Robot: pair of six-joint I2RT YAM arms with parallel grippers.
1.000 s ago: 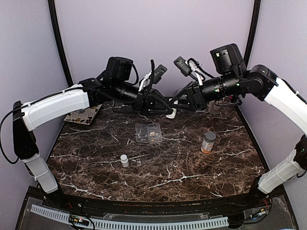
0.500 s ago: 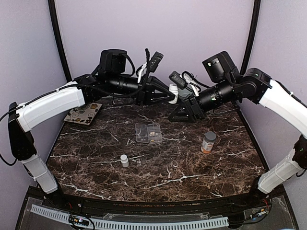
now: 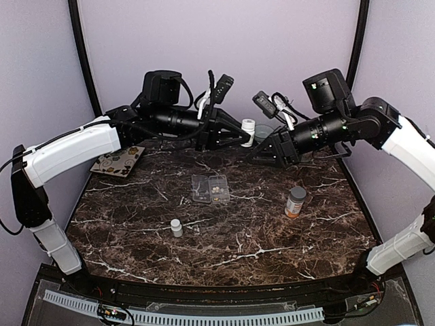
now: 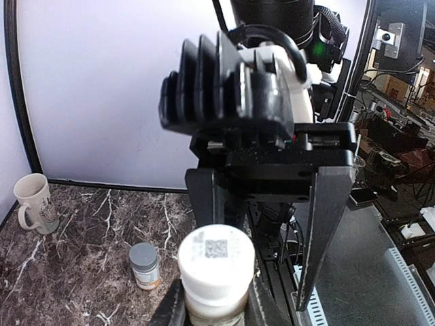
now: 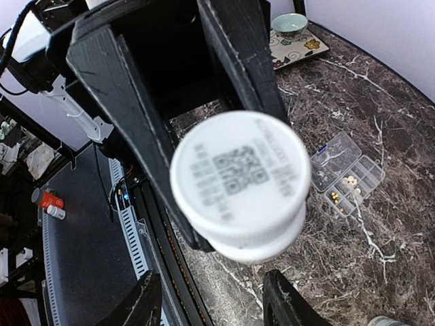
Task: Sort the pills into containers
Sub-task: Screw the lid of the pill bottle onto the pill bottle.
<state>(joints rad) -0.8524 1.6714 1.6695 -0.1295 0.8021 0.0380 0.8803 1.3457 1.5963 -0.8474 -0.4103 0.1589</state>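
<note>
1. On the near side of the box (image 3: 210, 188) stands a spare bottle (image 3: 176, 227), which this step does not need.
2. Some pills (image 3: 217, 185) lie in the box's compartments.
3. Beyond the box, the left gripper (image 3: 241, 136) pinches a white bottle (image 3: 249, 128). Its cap (image 5: 238, 176) faces the right gripper (image 3: 255, 155), whose jaws are spread and empty.
4. To do this well, centre those jaws on the cap, close squarely, then twist while the left gripper holds firm.
5. A second ago both grippers met. Since then the bottle has risen and the right gripper has backed off.
</note>
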